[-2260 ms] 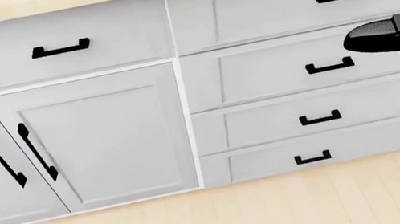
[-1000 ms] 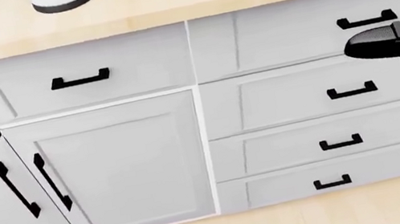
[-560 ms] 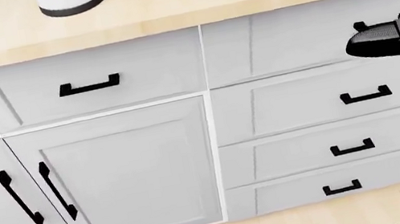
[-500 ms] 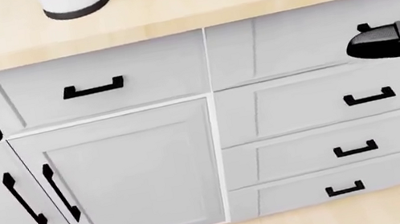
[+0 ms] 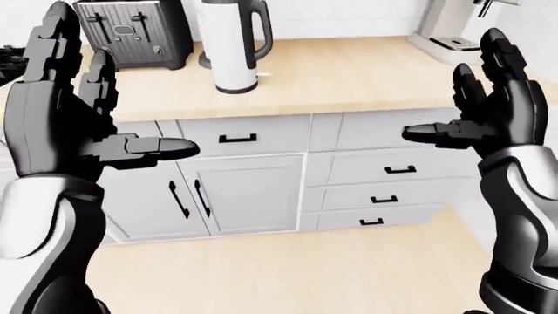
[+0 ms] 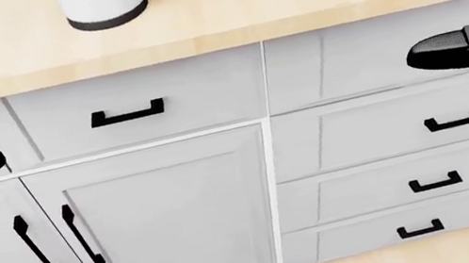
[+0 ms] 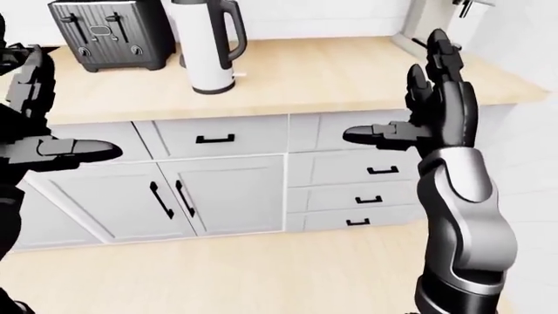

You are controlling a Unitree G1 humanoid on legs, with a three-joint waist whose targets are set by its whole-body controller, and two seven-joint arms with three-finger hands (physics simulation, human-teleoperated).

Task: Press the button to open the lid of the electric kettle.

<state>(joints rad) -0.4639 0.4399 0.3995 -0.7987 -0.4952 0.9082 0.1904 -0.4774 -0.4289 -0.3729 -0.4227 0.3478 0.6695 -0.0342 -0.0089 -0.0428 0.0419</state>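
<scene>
As I have moved closer, the electric kettle [image 5: 228,44] shows on the counter [image 5: 348,72] beside the toaster [image 5: 131,33]; I hold left hand [image 5: 65,104] and right hand [image 5: 488,108] wide, empty, well short.

Black segmented fingers [image 5: 492,62], glossy silver forearms [image 7: 458,190], black wrists.

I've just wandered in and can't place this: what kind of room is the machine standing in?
Most likely a kitchen, computer-rendered. A white electric kettle and a dark toaster stand on a wooden countertop, above white cabinets with black handles.
</scene>
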